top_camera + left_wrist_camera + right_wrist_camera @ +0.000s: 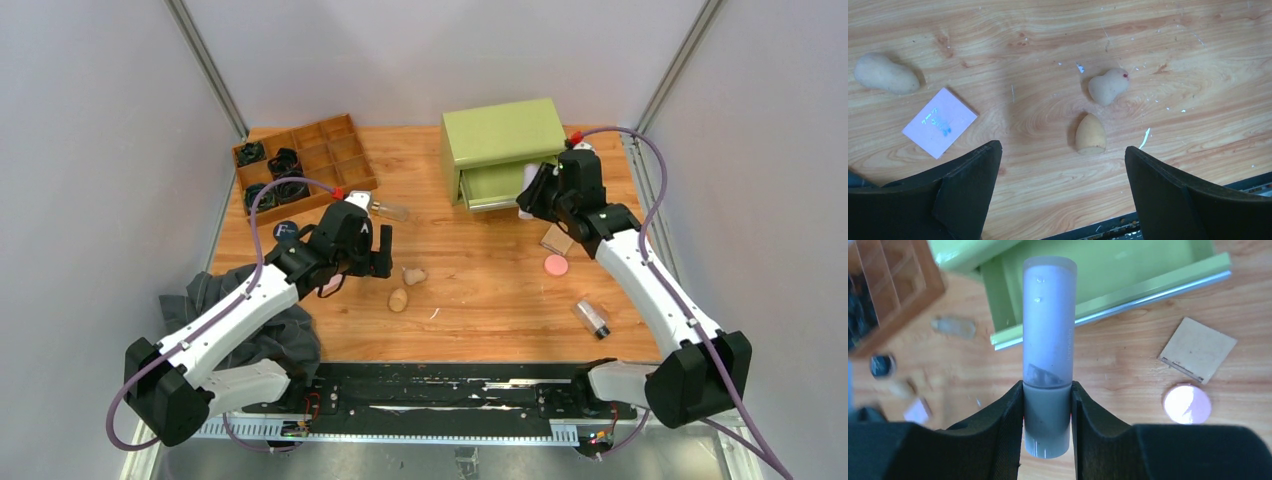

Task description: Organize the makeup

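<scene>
right gripper (1047,388): silver-white tube (1049,320) is gripped over the green drawer (1128,270) | left gripper (1063,148): spread wide, nothing held | to be stowed: beige sponges (1090,134), pink puff (555,265), clear bottle (592,318), basically everything

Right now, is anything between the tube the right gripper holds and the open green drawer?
Nothing visible. The right gripper holds the tube with its far end at the green drawer's front rim, and the drawer's visible inside is bare.
</scene>
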`<control>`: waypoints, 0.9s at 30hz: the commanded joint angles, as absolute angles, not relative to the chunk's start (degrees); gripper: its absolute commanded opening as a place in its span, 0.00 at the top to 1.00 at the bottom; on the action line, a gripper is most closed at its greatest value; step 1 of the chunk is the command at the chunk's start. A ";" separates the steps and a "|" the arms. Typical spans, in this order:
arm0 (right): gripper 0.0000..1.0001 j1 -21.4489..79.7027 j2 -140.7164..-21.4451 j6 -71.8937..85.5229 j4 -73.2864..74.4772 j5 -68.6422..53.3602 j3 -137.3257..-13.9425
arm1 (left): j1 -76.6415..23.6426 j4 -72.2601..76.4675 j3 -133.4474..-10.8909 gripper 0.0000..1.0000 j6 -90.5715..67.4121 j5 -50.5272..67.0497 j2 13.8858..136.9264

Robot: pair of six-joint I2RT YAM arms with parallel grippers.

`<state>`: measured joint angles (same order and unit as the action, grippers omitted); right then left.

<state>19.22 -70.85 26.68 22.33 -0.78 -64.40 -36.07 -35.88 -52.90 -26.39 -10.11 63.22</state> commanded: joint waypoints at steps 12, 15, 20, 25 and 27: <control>0.99 15.86 -79.76 70.29 10.64 18.49 -67.54 | -35.77 -39.46 -50.54 0.02 -25.87 -14.59 54.04; 0.99 15.92 -82.43 74.74 9.72 18.85 -68.18 | -35.77 -39.54 -49.94 0.02 -26.02 -14.42 53.50; 0.96 15.76 -87.10 79.24 10.08 19.89 -70.22 | -35.77 -40.73 -50.49 0.02 -25.20 -15.82 52.80; 0.92 15.56 -92.78 80.48 11.22 19.31 -74.72 | -35.79 -41.43 -50.83 0.02 -24.70 -16.50 51.76; 0.92 15.61 -94.89 81.40 11.44 19.00 -75.63 | -35.77 -41.82 -50.88 0.02 -24.74 -16.84 51.33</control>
<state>16.67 -92.20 77.45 12.01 16.88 -71.90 -36.07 -40.95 -50.22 -25.41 -14.85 52.80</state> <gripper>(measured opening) 0.351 0.980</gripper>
